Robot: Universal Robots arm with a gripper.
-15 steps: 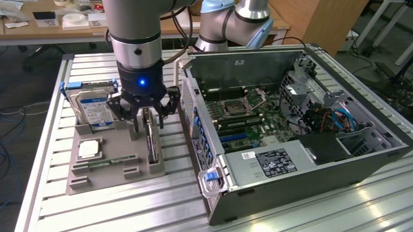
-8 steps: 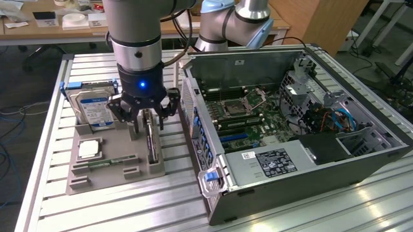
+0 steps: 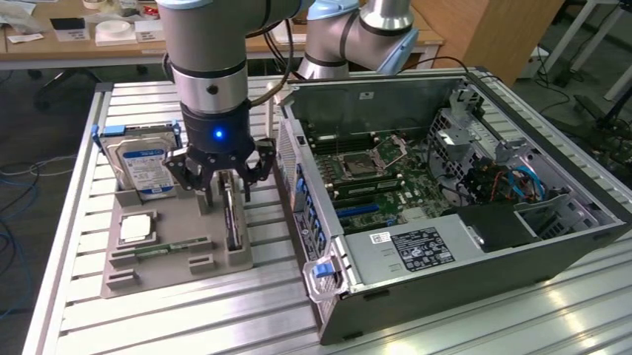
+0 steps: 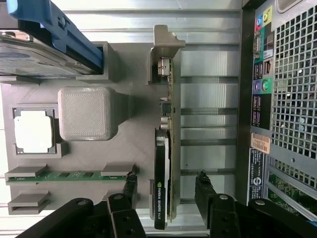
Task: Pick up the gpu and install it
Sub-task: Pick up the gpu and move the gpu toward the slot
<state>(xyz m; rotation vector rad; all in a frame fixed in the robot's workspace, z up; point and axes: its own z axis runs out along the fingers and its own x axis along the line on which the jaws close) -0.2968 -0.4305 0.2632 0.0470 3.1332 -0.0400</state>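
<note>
The gpu (image 3: 234,225) stands on its edge in a slot of the grey holder tray (image 3: 168,285), dark and blade-like in the exterior view. The wrist view shows its green board, black cooler and metal end bracket, gpu (image 4: 166,124). My gripper (image 3: 229,188) hangs straight over the card's near end and is open. In the wrist view the gripper (image 4: 166,186) has one black fingertip (image 4: 130,186) on each side of the card, with gaps between pads and card. Nothing is held.
On the same tray stand a silver hard drive (image 3: 143,166) in a blue bracket, a CPU (image 3: 136,228) and a green memory stick (image 3: 163,250). The open computer case (image 3: 445,200) lies on its side at the exterior view's right, motherboard exposed, its rear panel (image 4: 282,99) close to the card.
</note>
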